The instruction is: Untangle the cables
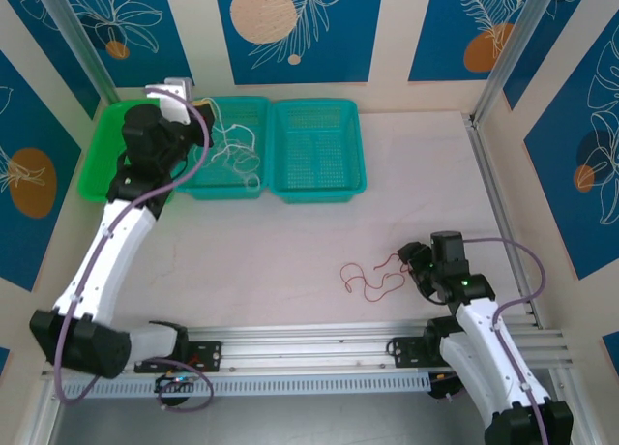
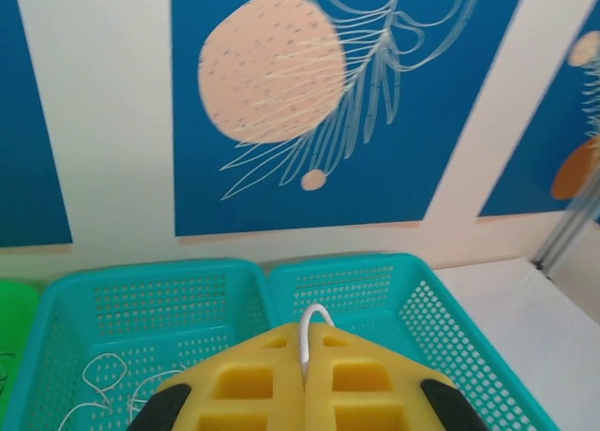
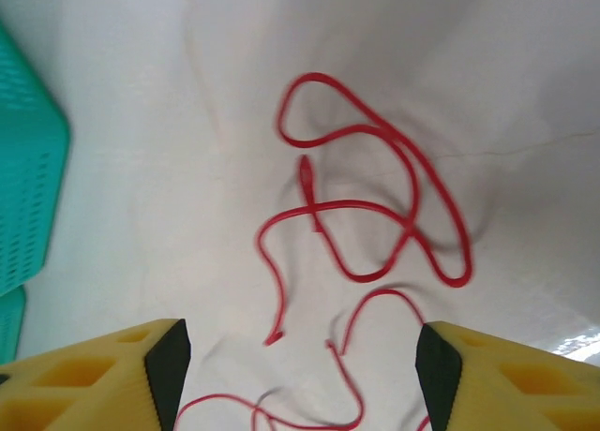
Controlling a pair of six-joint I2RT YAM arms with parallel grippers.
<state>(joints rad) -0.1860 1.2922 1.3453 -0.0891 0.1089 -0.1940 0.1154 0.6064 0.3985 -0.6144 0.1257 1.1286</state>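
The left pincer [image 2: 305,342], pressed together, pinches a thin whitish-cream wire [image 2: 315,311] above the left teal perforated plastic basket [image 1: 232,192] at 11 o'clock. The right pincer [image 3: 300,356] hangs spread over loose thin red wires [image 3: 314,206] on the pale surface [image 1: 290,242] at 4 o'clock.

A green basket [image 1: 97,157] and two teal baskets [image 1: 317,195] line the pale counter's [image 1: 290,242] far edge, red cables [image 1: 372,279] sprawled near its front.
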